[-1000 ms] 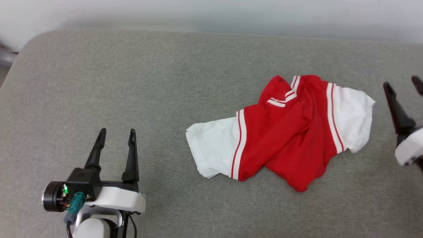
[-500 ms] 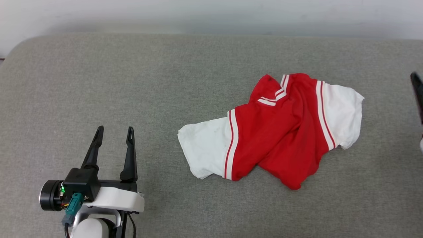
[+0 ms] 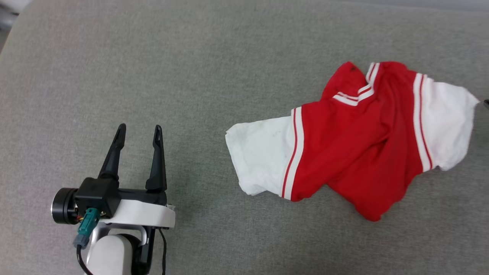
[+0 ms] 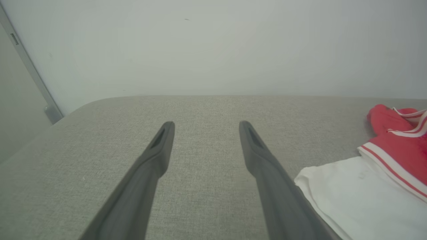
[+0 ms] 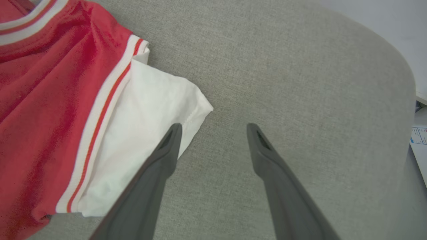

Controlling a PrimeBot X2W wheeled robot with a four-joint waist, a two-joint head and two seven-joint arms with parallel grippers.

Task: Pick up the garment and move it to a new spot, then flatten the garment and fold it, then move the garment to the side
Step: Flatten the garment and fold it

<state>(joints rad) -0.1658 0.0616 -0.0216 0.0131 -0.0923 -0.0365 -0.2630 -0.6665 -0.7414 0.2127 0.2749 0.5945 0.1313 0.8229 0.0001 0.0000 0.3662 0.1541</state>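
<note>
Two pincers, both spread wide and holding nothing. In its wrist view the left pincer (image 4: 206, 125) points along bare grey bench (image 3: 191, 57); the garment (image 3: 355, 141) starts at 4 o'clock from its right finger, near but apart. The right pincer (image 5: 214, 126) hangs over the opposite end; its left finger crosses the white sleeve (image 5: 143, 133) in that view, the sleeve's corner lying at 2 o'clock from the tip, though I cannot tell whether finger and cloth touch.

In the head view the left pincer sits at 8 o'clock and the garment at 3 o'clock, well apart from it, on the bench cloth and not lifted.

Risks, as I judge them: a pinch on one sleeve hem alone would likely raise a single layer and leave the body trailing twisted; fingers pushed too low could snag the bench cloth; the bench's rounded edge runs close at 3 o'clock of the right wrist view, so a pull that way might slide the garment off.

The garment is crumpled, not flat; a red body bunched in diagonal folds, a white sleeve at each end behind striped red-and-white trim, the striped neck trim (image 3: 355, 97) turned up at 12 o'clock; no lettering shows on the upturned side.
</note>
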